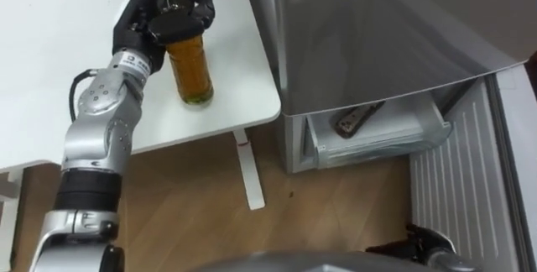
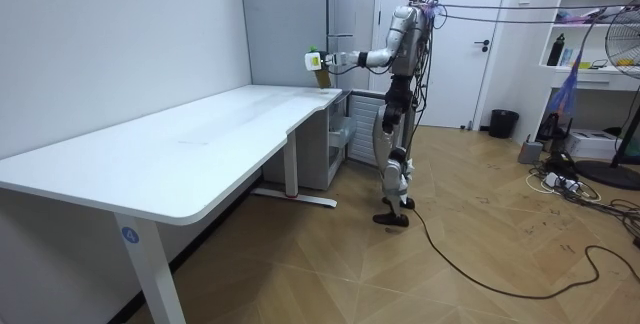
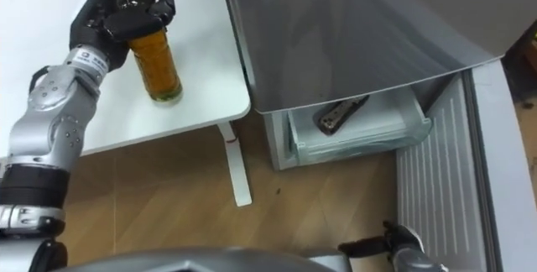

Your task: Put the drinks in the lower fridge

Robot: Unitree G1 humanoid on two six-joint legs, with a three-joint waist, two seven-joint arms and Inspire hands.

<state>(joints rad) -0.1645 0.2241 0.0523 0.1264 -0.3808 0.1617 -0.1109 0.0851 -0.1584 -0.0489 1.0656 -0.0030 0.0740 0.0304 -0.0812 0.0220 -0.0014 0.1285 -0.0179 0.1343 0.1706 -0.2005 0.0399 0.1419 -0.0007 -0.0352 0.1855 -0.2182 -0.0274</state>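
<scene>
A clear bottle of amber tea with a green cap stands upright near the front right corner of the white table. My left hand is shut on its upper part, fingers and thumb curled round just below the cap. Whether its base rests on the table I cannot tell. To the right stands the grey fridge. Its lower door is swung open, and a clear drawer with a dark object in it shows. My right hand hangs low at the bottom right, dark and partly cut off.
The table's white leg stands between the table and the fridge, on a wood floor. In the room view I stand upright at the table's far end beside the fridge, left arm stretched over the table corner.
</scene>
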